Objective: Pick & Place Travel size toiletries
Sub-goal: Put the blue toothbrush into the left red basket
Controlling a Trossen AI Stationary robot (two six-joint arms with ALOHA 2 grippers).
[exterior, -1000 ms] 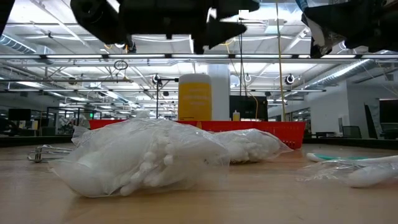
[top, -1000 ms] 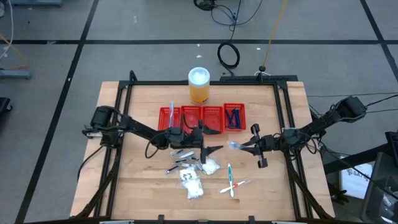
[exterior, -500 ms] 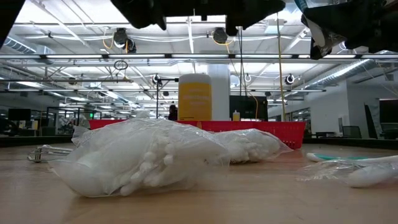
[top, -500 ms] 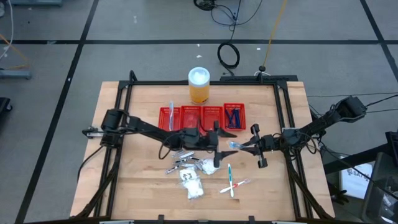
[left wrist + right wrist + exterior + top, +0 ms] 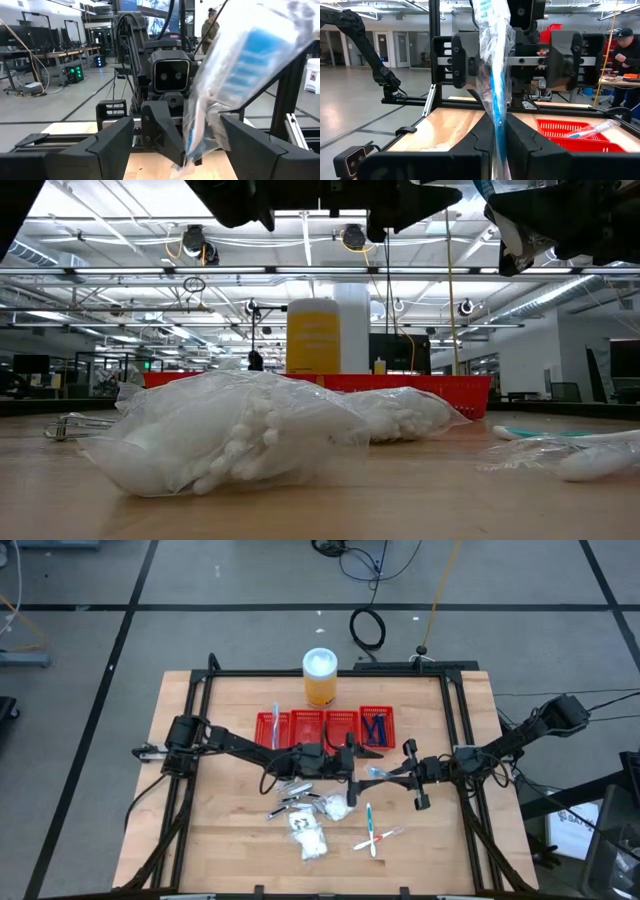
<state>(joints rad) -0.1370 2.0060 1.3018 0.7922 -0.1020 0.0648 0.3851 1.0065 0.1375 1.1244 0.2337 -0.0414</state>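
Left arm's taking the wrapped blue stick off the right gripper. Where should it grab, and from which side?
Grip the wrapped blue stick on its free length, beyond the right gripper's shut pinch on one end. Come head-on, from opposite that gripper: the stick juts out toward the open left gripper, leaving that stretch bare.

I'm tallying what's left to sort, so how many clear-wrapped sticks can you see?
4 wrapped sticks: one pinched in the right gripper, one in the left-end compartment of the red tray, two crossed on the table. The arms may hide others.
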